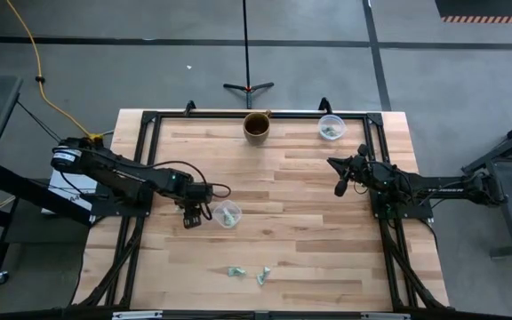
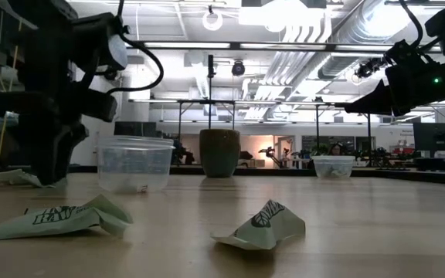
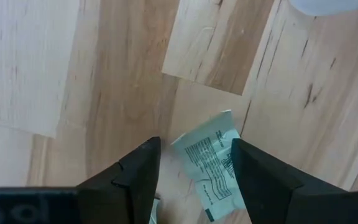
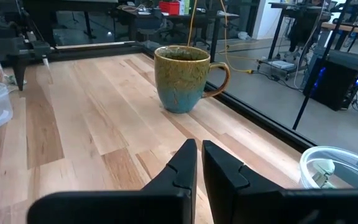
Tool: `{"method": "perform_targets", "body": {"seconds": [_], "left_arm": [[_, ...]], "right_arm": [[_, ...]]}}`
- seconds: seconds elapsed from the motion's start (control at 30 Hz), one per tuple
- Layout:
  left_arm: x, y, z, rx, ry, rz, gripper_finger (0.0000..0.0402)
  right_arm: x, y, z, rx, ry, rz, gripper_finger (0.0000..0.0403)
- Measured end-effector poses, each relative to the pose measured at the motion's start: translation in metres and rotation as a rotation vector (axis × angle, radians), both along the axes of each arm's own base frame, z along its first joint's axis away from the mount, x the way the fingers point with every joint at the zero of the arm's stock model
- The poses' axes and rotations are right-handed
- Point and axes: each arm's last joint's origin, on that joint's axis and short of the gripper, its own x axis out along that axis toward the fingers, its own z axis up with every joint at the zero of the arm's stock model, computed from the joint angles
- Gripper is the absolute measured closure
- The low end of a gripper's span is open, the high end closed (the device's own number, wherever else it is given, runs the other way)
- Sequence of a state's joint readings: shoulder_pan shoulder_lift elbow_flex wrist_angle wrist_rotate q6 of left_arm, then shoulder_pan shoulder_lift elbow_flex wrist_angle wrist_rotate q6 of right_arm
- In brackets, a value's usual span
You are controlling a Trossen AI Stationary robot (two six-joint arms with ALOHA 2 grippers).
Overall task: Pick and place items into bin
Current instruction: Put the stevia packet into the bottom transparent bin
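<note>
left gripper (image 3: 194, 171) | held low over the table (image 1: 309, 213), jaws spread around a wrapper piece (image 3: 211, 167), beside a clear cup (image 1: 228, 213); right gripper (image 4: 199, 163) | raised, jaws pressed together; two more pieces (image 1: 236, 271) | left near the front edge

Matt wood table (image 1: 309, 222), clear plastic cup (image 2: 136, 164), glossy ceramic mug (image 4: 182, 79).

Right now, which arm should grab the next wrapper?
Left. The left gripper hangs open right over a wrapper, beside the clear cup. The right gripper is shut, off at the right side, far from any loose wrapper.
</note>
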State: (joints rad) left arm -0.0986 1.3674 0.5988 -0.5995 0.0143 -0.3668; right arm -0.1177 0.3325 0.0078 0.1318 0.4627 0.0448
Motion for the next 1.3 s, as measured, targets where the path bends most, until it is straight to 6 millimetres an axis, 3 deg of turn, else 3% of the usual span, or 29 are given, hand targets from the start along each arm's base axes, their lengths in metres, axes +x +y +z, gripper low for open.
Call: {"method": "perform_targets", "body": {"seconds": [0.17, 0.43, 0.57, 0.63, 0.77, 1.03, 1.2, 1.3], "left_arm": [[0.0, 0.0, 0.0, 0.01, 0.002, -0.019, 0.0218], [0.002, 0.001, 0.0, 0.031, -0.018, -0.062, 0.0379], [0.006, 0.0, 0.006, 0.048, -0.059, -0.143, 0.0364], [0.011, 0.0, 0.018, 0.071, -0.11, -0.177, 0.0357], [0.012, 0.001, 0.046, 0.126, -0.175, -0.23, 0.0381], [-0.004, 0.004, 0.092, 0.199, -0.332, -0.222, 0.0376], [-0.004, 0.002, 0.104, 0.156, -0.458, -0.284, 0.038], [-0.003, 0.002, 0.104, 0.14, -0.458, -0.22, 0.0349]], "right_arm": [[0.0, 0.0, 0.0, 0.0, 0.0, -0.001, 0.0383], [0.0, 0.0, 0.0, -0.001, 0.0, -0.002, 0.0386], [0.0, 0.0, 0.0, -0.007, 0.004, -0.001, 0.0384], [0.0, 0.0, 0.0, -0.008, 0.005, -0.001, 0.0383], [0.0, 0.0, 0.0, -0.003, 0.005, -0.001, 0.0385], [0.0, 0.0, -0.001, 0.0, 0.014, -0.002, 0.0385], [0.0, 0.0, -0.002, 0.001, 0.018, -0.002, 0.0386], [0.0, 0.0, -0.002, 0.001, 0.022, -0.002, 0.0385]]}}
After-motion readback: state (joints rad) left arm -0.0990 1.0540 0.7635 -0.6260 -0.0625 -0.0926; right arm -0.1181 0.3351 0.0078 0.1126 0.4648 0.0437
